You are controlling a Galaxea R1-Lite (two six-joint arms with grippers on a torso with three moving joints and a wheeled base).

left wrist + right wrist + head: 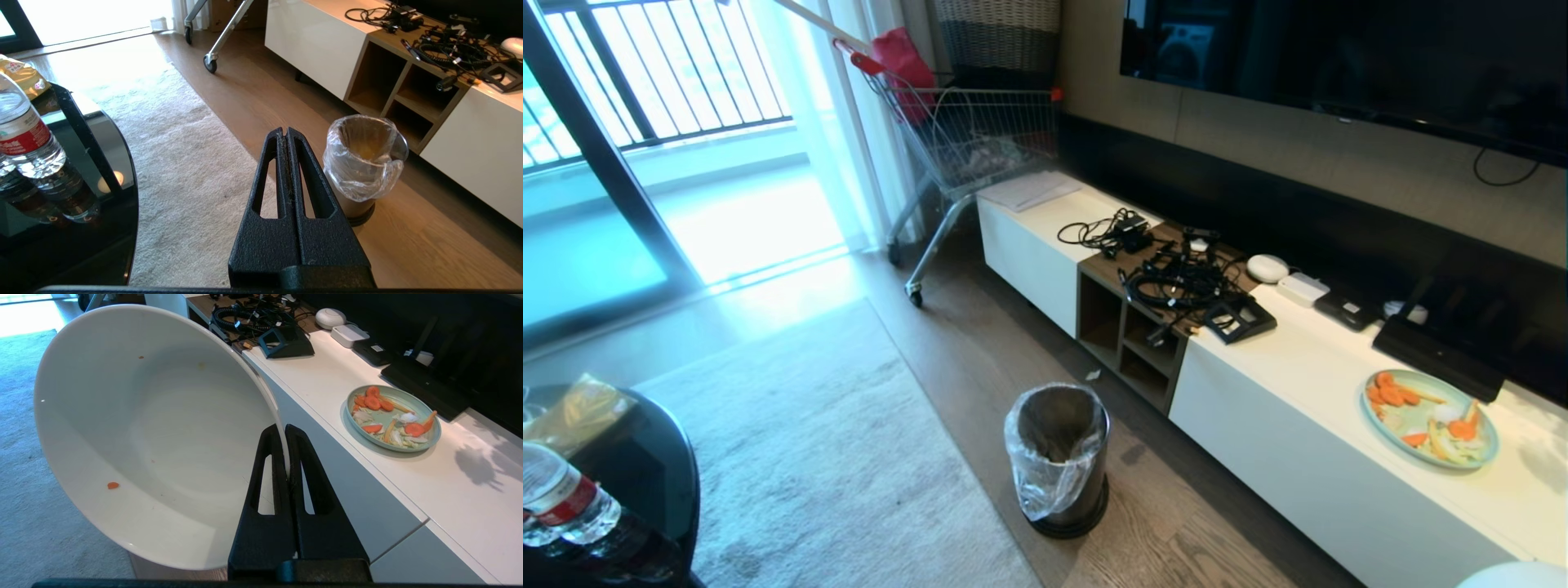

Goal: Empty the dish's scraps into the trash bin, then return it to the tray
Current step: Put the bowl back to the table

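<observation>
Right now my right gripper (286, 430) is pinched tight on the rim of the bowl (135, 428), one finger inside the wall and one outside. The bowl hangs tipped on its side from that grip, its open mouth facing back toward my wrist, the rest of it spreading away from my fingers over the rug (24, 457) and the floor. It is nearly bare inside: just a small orange bit (113, 485) stuck low on the wall and a few tiny specks. In the head view only a sliver of its white rim shows at the lower right corner.

My left gripper (287, 131) holds nothing, its two fingers pressed flat together, hovering above the edge of the rug. The trash bin (1058, 457) stands on the wood floor just beyond those fingertips, between the rug and the long white cabinet (1323, 457); its bag holds something yellowish at the bottom.

On the cabinet top sits a blue plate (1430, 417) of carrot slices and pale scraps, well apart from the bowl.
</observation>
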